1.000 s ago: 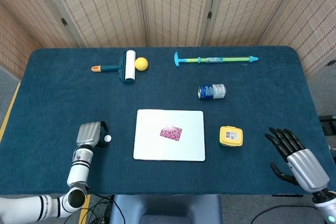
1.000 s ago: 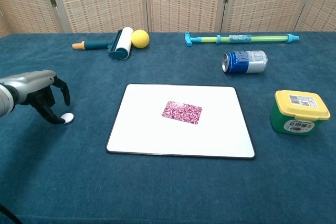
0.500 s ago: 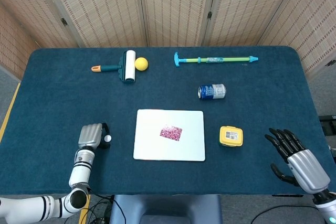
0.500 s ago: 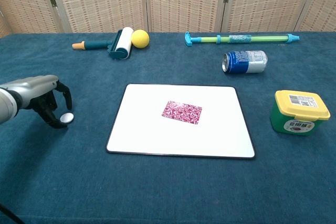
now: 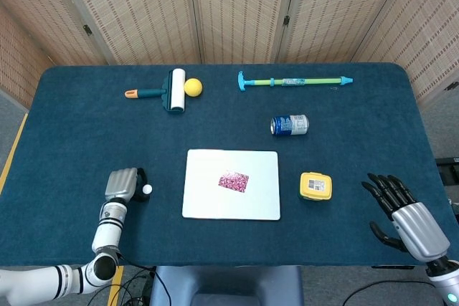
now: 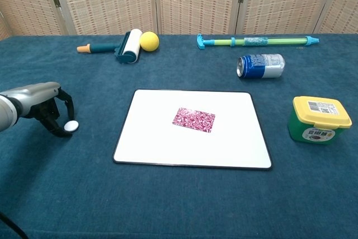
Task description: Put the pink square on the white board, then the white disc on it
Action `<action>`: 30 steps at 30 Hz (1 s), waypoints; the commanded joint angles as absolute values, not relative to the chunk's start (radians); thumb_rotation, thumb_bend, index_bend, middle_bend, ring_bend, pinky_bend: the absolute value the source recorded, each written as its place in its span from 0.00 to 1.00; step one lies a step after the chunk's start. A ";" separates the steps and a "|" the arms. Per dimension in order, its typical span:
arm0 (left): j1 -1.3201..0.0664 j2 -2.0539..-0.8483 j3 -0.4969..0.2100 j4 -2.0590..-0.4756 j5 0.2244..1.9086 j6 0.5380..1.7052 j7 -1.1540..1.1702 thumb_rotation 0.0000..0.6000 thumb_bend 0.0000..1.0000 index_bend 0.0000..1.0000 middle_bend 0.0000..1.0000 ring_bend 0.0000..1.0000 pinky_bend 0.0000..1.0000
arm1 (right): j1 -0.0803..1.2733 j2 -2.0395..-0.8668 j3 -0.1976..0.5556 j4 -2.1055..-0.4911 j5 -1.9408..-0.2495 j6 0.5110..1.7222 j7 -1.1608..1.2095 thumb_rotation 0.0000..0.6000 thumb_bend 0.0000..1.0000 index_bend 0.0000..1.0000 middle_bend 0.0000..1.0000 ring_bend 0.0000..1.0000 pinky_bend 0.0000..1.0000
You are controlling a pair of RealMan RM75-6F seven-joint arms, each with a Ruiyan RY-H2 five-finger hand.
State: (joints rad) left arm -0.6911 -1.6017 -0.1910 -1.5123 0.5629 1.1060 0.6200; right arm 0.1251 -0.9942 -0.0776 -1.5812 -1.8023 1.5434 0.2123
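My left hand [image 6: 39, 104] has its fingers [image 6: 56, 127] curled down and pinching the white disc [image 6: 70, 126] at their tips, near the desk's [image 5: 79, 120] front-left corner. In the chest view the disc shows as a small oval, its flat face tipped toward the camera; I cannot tell whether it touches the cloth. In the head view the same disc [image 5: 147, 190] sits just right of the hand [image 5: 122, 183], between it and the board.

My right hand [image 5: 401, 216] hangs over the front-right corner, fingers spread and holding nothing.

The white board [image 6: 193, 129] lies flat near the front edge, at the middle, its long axis running left to right. The pink square [image 6: 193, 120] already rests on it, about the centre; it reads as an oblong, long side roughly along the board's length, slightly skewed.

Right of the board stands a yellow-lidded tub [image 6: 317, 118]. Behind that, a blue can [image 6: 260, 65] lies on its side, its open end pointing left. Along the back edge lie a lint roller [image 6: 124, 47], a yellow ball [image 6: 149, 40] touching it, and a long green-and-blue water squirter [image 6: 254, 41].
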 commanded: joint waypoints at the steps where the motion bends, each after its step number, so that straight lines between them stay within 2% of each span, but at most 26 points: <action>1: -0.692 -1.603 -0.192 -1.507 0.567 1.099 0.614 1.00 0.26 0.53 1.00 1.00 1.00 | 0.127 -0.994 -0.077 -1.582 -1.799 1.538 0.211 1.00 0.33 0.00 0.00 0.00 0.00; 22: -0.694 -1.601 -0.195 -1.528 0.596 1.083 0.575 1.00 0.30 0.59 1.00 1.00 1.00 | 0.126 -0.997 -0.071 -1.586 -1.790 1.540 0.200 1.00 0.33 0.00 0.00 0.00 0.00; 26: -0.689 -1.582 -0.201 -1.564 0.607 1.081 0.555 1.00 0.30 0.60 1.00 1.00 1.00 | 0.125 -0.996 -0.070 -1.586 -1.790 1.544 0.204 1.00 0.33 0.00 0.00 0.00 0.00; 30: -0.691 -1.560 -0.209 -1.631 0.623 1.129 0.575 1.00 0.30 0.59 1.00 1.00 1.00 | 0.127 -0.995 -0.070 -1.586 -1.790 1.542 0.208 1.00 0.33 0.00 0.00 0.00 0.00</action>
State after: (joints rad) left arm -0.6900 -1.5730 -0.2042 -1.6005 0.6147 1.1054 0.5626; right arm 0.1266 -0.9952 -0.0698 -1.5860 -1.7902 1.5419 0.2082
